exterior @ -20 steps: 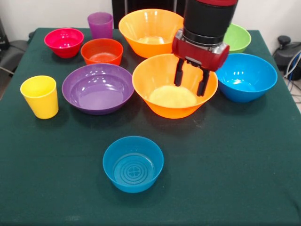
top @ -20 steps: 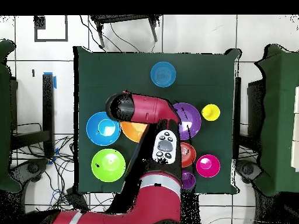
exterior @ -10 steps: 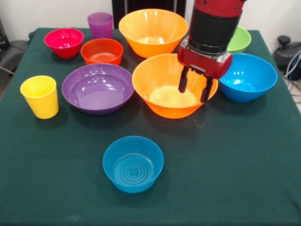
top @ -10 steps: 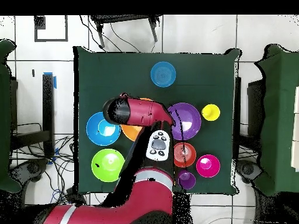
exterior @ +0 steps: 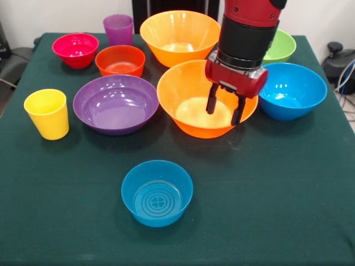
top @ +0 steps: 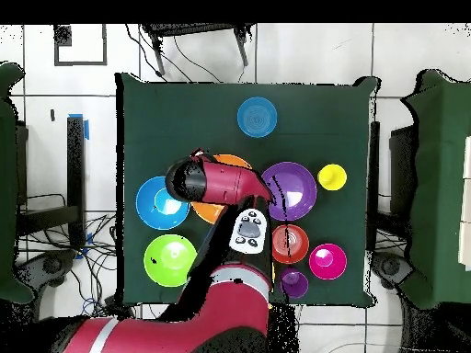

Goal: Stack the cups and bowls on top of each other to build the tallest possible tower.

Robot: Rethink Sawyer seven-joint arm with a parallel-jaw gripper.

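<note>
The gripper (exterior: 223, 112) hangs with its two black fingers (exterior: 211, 100) spread apart and empty, dipped over the near rim of a large orange bowl (exterior: 188, 94) on the green table (exterior: 277, 194). One finger looks to be inside the wall and the other outside, though I can't tell whether either touches it.

Nothing is stacked yet, so I'd say the job is at its very start: taking hold of the first big bowl. Directly behind the gripper sits the second large orange bowl (exterior: 177, 33), likely the base for it. To one side of the gripper, close by, is the blue bowl (exterior: 291, 88), with the green bowl (exterior: 280, 44) behind it. On the other side is the purple bowl (exterior: 115, 102), and further out the yellow cup (exterior: 47, 113), orange-red bowl (exterior: 120, 60), pink-red bowl (exterior: 75, 49) and purple cup (exterior: 118, 29). The teal bowl (exterior: 157, 192) stands alone, well in front.

Next it would need to pinch that rim squarely, then lift without the glossy bowl tilting or slipping.
</note>
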